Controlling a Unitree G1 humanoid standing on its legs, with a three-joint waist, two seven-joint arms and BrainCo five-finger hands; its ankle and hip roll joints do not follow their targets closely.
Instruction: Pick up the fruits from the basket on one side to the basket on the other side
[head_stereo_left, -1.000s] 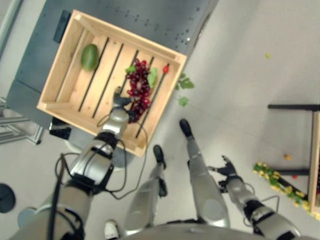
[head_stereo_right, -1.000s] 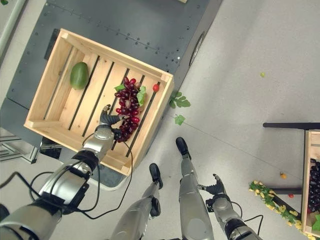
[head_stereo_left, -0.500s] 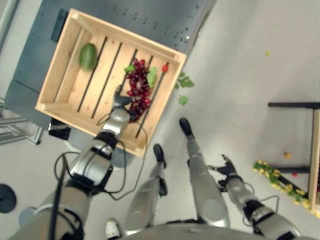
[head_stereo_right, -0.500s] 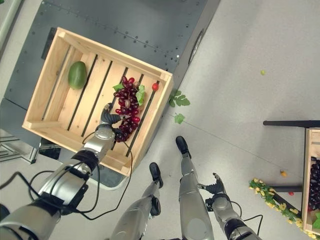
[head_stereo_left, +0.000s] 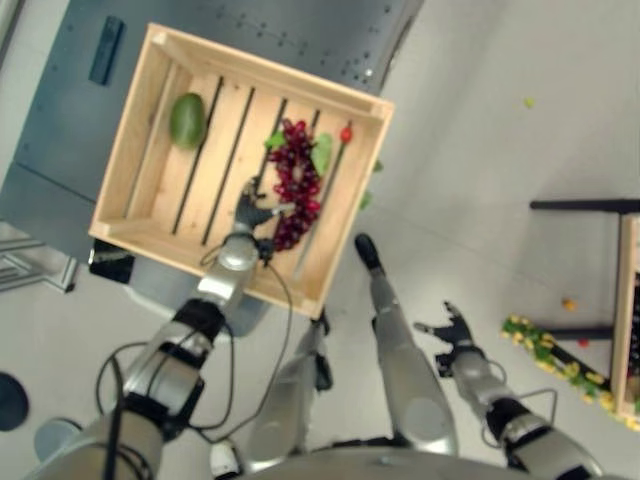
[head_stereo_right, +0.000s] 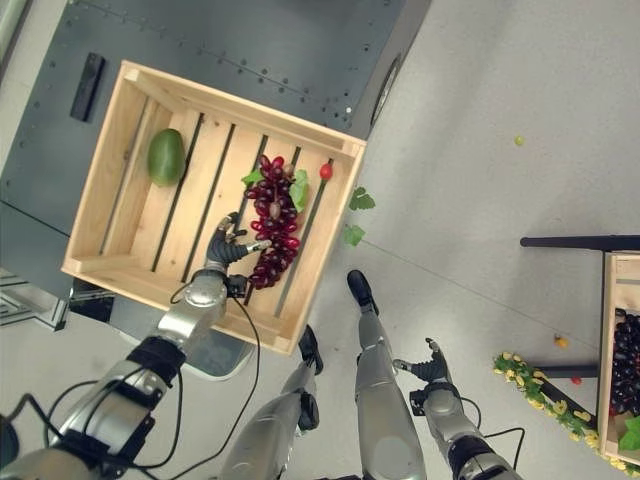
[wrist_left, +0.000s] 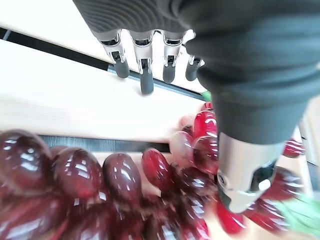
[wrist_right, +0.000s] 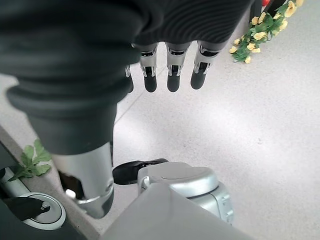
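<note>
A bunch of dark red grapes (head_stereo_left: 297, 185) with green leaves lies in the wooden crate (head_stereo_left: 265, 65) on a grey metal table. A green oval fruit (head_stereo_left: 187, 120) rests in the crate's far left corner. A small red fruit (head_stereo_left: 346, 134) sits by the right wall. My left hand (head_stereo_left: 250, 212) is down in the crate at the near end of the bunch, open. In the left wrist view its fingers (wrist_left: 145, 82) reach straight over a bare slat and its thumb (wrist_left: 242, 165) lies over the grapes (wrist_left: 100, 180). My right hand (head_stereo_right: 428, 367) hangs open over the floor.
A second crate (head_stereo_right: 612, 300) with dark grapes (head_stereo_right: 628, 350) stands at the far right on a black frame (head_stereo_left: 585, 205). Yellow flowers (head_stereo_left: 540, 345) and green leaves (head_stereo_right: 360, 200) lie on the floor. A black bar (head_stereo_left: 105, 50) lies on the grey table (head_stereo_left: 250, 25).
The crate has slid to the right on the table, with the fruit in it. My left hand stays at the near end of the grape bunch. The right hand hangs as before.
</note>
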